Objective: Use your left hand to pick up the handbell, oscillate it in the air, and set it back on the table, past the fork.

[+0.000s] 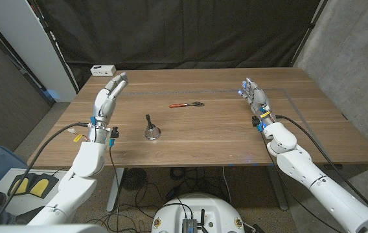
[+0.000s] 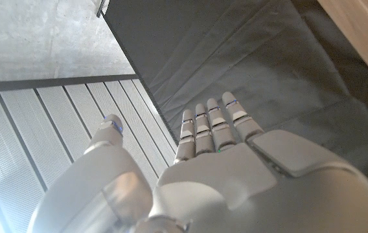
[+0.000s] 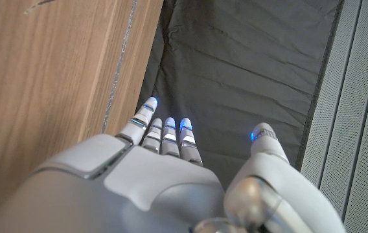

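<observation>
Head: handbell [image 1: 151, 129] upright at frame centre-left on tabletop [image 1: 210, 139], fork [image 1: 186, 105] above; grab its stiff thin handle, metal may slip | Left wrist: your left hand [image 2: 236, 168] empty, fingers [image 2: 213, 126] straight | Right wrist: right hand [image 3: 158, 175] empty, fingers extended.

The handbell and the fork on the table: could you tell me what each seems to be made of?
The handbell looks like polished metal, since its flared body glints silvery, with a dark, matt handle, perhaps wood or plastic. The fork appears to have an orange-red handle, probably plastic, and a darker, possibly metal, head; it is too small to be sure. The table looks like matt wood with visible grain.
</observation>
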You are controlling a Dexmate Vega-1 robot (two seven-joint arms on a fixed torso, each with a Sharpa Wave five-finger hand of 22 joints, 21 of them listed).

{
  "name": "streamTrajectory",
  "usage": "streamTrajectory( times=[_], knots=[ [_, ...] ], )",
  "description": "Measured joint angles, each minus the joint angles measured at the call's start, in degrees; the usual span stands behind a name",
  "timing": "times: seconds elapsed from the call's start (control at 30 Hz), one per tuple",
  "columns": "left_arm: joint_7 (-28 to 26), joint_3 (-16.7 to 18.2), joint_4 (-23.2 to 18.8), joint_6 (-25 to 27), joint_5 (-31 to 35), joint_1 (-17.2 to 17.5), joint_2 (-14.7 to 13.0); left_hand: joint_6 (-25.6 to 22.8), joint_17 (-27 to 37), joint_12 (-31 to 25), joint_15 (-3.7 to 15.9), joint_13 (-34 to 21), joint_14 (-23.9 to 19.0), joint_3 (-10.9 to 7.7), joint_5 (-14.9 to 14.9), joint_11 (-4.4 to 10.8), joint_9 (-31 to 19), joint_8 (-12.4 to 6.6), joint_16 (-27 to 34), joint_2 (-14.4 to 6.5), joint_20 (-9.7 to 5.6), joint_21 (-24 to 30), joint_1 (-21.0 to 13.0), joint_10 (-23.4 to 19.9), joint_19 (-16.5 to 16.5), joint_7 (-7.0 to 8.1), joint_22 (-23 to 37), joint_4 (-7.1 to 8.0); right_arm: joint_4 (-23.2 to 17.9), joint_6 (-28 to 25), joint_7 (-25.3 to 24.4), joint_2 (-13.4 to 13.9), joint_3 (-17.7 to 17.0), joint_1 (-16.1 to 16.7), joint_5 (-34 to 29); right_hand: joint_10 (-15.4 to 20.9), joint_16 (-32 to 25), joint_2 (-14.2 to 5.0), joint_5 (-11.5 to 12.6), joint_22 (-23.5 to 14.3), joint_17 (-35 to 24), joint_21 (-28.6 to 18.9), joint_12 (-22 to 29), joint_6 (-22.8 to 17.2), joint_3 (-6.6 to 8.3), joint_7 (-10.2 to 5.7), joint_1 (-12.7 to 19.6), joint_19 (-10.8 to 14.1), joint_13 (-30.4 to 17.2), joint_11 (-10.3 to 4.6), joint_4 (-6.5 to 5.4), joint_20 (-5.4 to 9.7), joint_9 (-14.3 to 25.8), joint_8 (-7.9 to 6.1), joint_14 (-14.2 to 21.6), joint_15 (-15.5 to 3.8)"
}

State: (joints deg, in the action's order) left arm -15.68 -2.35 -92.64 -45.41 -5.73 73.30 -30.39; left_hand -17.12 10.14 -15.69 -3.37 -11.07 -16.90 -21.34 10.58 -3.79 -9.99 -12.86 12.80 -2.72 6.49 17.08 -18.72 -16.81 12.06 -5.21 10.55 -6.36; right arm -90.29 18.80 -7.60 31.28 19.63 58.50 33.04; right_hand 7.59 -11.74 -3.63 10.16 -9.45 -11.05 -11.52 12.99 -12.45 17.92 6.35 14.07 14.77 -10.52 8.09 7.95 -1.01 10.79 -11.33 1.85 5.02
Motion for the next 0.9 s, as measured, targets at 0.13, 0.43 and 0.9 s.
streamTrajectory(
  times=[0.13,0.43,0.9],
  knots=[
    [-3.95,1.54,-1.77,2.20,8.01,1.13,0.50,-0.10,0.00,0.00,0.31,0.00,-0.31,-0.03,0.00,0.23,-0.03,0.00,0.00,0.00,0.00,-0.01,0.00,-0.22,0.00,0.10,0.00,-0.31,-1.10,0.00,-0.35,0.51,-0.44,0.90,-0.10,0.00,0.00,-0.22,0.00,0.00,0.00,0.00,0.00,-1.28,0.00,-0.32,0.22,0.41,0.00,0.00,0.00,-0.04,0.00,-0.34,0.00,0.00],
    [-9.87,4.36,-5.94,7.61,20.35,3.37,0.98,-0.92,0.00,0.00,0.61,0.01,-0.61,-0.26,0.00,0.52,-0.30,0.00,0.00,0.01,0.00,-0.39,-0.62,-0.52,0.00,0.32,-0.01,-0.54,-2.41,0.00,-0.67,1.14,-0.95,1.79,-0.27,-0.01,0.00,-0.22,0.00,0.00,0.00,0.00,0.00,-0.51,0.24,-0.65,0.22,0.39,0.00,0.00,0.23,-0.02,0.00,-0.10,0.00,0.00],
    [-15.68,6.86,-15.62,19.18,34.89,7.97,-1.56,-1.42,0.00,0.00,1.22,0.01,-1.22,-0.50,0.00,1.33,-0.30,0.05,-0.55,0.01,1.03,-1.22,-0.61,-1.33,-1.03,0.82,-0.01,-0.78,-2.51,-1.07,-0.13,1.41,-0.91,1.87,0.26,-0.01,0.00,-0.24,0.00,0.00,0.00,0.00,-0.34,0.09,0.24,-0.62,0.23,0.38,0.00,0.00,0.23,-0.02,-0.01,0.12,-0.01,0.00]
  ],
)
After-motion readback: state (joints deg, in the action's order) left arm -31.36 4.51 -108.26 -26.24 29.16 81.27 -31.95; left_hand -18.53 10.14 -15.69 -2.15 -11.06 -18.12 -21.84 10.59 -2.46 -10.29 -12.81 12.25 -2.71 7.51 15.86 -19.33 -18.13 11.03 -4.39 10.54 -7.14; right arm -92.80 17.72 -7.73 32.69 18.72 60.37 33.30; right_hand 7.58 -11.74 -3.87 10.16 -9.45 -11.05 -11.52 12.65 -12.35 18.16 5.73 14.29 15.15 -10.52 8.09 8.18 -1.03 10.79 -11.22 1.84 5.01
